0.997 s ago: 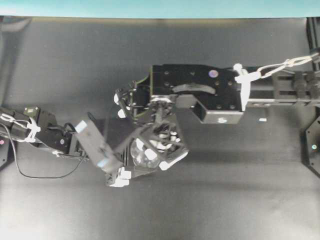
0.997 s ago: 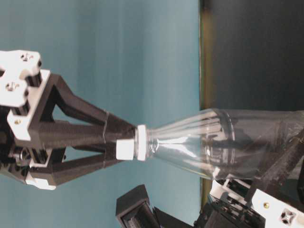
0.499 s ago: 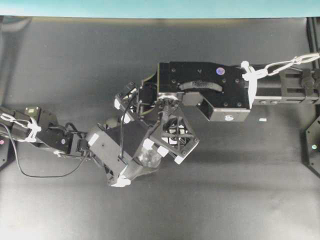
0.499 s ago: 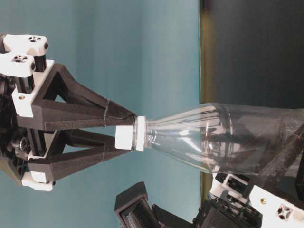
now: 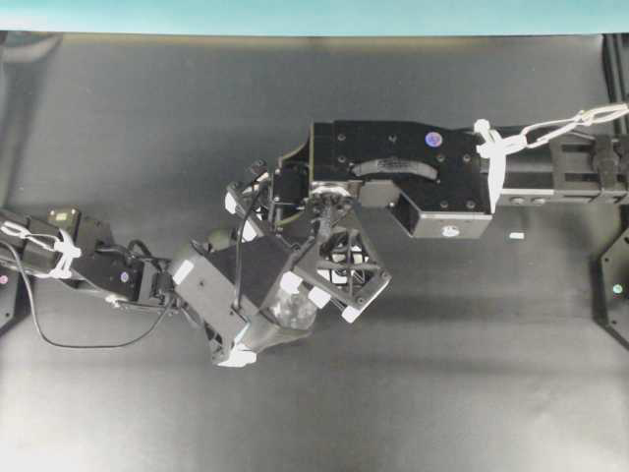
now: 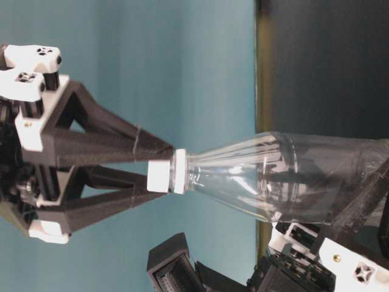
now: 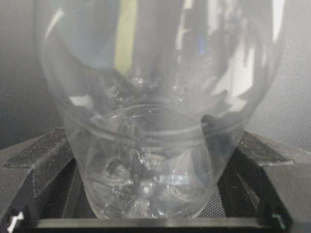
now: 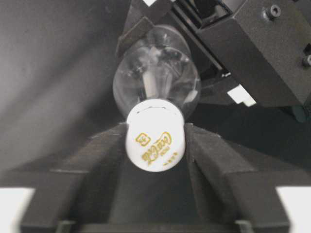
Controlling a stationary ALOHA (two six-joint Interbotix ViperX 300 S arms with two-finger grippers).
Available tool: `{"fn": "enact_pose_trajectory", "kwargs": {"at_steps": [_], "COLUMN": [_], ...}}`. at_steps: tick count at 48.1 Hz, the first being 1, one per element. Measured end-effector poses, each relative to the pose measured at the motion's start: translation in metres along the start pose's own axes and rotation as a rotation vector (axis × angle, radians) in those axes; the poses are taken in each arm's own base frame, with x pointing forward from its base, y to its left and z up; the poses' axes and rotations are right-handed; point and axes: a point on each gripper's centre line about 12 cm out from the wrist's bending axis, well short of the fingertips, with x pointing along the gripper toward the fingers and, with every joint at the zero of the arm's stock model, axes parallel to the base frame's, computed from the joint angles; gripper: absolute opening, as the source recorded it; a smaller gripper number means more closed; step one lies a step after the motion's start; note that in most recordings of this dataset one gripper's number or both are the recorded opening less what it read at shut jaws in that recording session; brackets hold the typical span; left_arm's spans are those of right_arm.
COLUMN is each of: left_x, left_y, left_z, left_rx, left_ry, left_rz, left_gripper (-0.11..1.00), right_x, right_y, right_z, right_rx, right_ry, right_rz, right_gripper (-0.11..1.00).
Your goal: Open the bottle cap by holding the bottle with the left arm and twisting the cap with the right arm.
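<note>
The clear bottle (image 6: pixel 273 176) is held off the table, its body pinched between the black fingers of my left gripper (image 7: pixel 153 160), which is shut on it. The bottle's base fills the left wrist view. The white bottle cap (image 8: pixel 155 136), printed with gold lettering, points at the right wrist camera. My right gripper (image 8: pixel 155 141) has a dark finger (image 8: pixel 97 160) pressed against each side of the cap. From table level the two lattice fingers meet at the cap (image 6: pixel 160 176). In the overhead view both grippers overlap over the bottle (image 5: pixel 295 313), and the cap is hidden.
The dark table (image 5: pixel 442 393) lies under both arms. A small white scrap (image 5: pixel 516 236) lies at the right, below the right arm's beam. A teal wall (image 6: pixel 152 61) backs the scene. A black boxy housing (image 6: pixel 173 267) sits low in the table-level view.
Over the first half second my right gripper rolled around the cap and the left wrist turned with the bottle. Since then almost nothing has shifted; the cap stays between the right fingers.
</note>
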Motion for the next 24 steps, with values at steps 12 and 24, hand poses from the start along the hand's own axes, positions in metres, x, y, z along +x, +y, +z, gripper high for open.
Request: {"fn": "enact_pose_trajectory", "kwargs": {"at_steps": [12, 24], "left_x": [0.000, 0.000], "left_y": [-0.001, -0.001], "left_z": [0.000, 0.000], "left_rx": [0.002, -0.002], "left_ry": [0.000, 0.002], "left_rz": [-0.001, -0.001], "left_gripper": [0.87, 0.87], "right_x": [-0.002, -0.022], "right_y": [-0.003, 0.000], "right_z": [-0.003, -0.005], "right_rx": [0.039, 0.162], "right_ry": [-0.006, -0.040], "right_rz": [-0.011, -0.042], "right_gripper": [0.90, 0.90]}}
